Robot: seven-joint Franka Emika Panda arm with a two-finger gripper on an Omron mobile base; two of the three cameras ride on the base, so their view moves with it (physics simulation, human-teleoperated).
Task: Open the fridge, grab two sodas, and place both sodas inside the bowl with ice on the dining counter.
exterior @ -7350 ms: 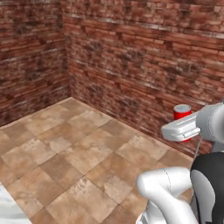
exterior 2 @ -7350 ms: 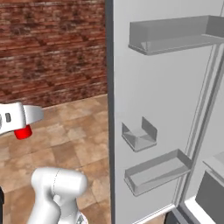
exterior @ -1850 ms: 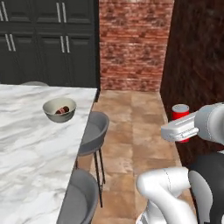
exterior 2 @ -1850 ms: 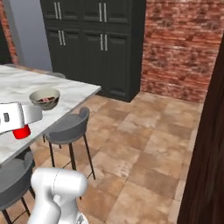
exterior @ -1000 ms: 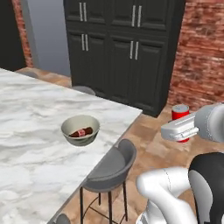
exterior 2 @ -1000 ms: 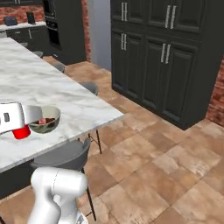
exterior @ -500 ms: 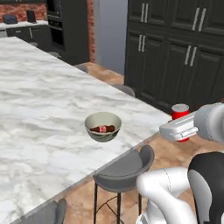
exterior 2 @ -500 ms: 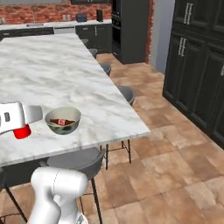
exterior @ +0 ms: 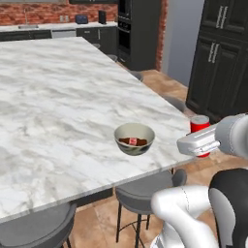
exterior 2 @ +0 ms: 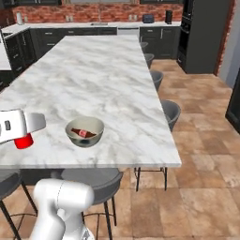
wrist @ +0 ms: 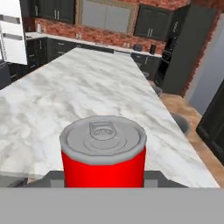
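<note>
The tool (exterior: pixel 199 145) grips the red can (exterior: pixel 200 127) upright, off the tabletop's (exterior: pixel 58 97) near right edge, ready for carrying to the bowl (exterior: pixel 135 139), where the bottle (exterior: pixel 133 142) lies inside.

Red can (exterior: pixel 199 124) held beside the bowl (exterior: pixel 134 139) on the dining counter (exterior: pixel 58 97).

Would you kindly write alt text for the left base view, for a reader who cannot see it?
The robot's gripper holds an upright red can beside the edge of the white marble dining counter. On the counter near that edge sits the bowl with the dark brown bottle lying inside; grey stools stand below.
</note>
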